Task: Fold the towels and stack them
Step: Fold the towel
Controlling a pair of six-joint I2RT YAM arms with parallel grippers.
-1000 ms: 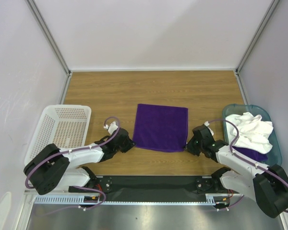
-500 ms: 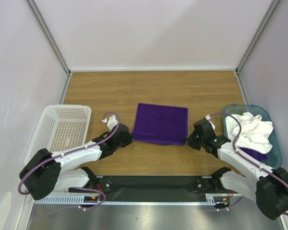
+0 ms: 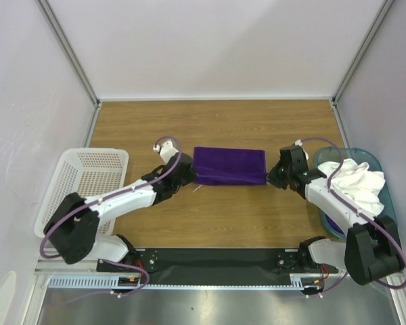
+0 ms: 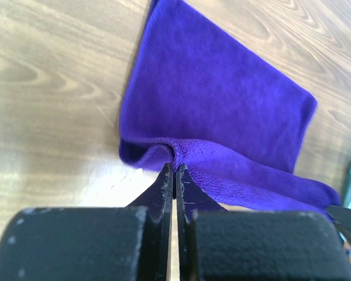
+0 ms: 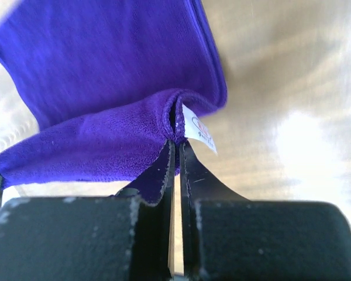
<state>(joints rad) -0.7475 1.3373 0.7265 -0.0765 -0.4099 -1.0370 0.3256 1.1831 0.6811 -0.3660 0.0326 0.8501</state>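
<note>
Left gripper [image 4: 174, 167]: jaws pressed narrow, a folded corner of the deep-purple towel [image 3: 230, 166] pinched between them.

Right gripper [image 5: 175, 140]: jaws likewise narrow, the towel's opposite corner clamped, with a small white tag [image 5: 199, 136] just beside the fingertips.

Deep-purple towel: doubled over into a wide, shallow band at the middle of the wooden table [image 3: 216, 122] and held at both ends.

White towel [image 3: 355, 183]: heaped in the teal bin [image 3: 391, 203] at the right, with a second purple cloth [image 3: 333, 223] partly seen beneath it.

White perforated basket [image 3: 88, 183]: set at the left, well apart from the towel.
</note>
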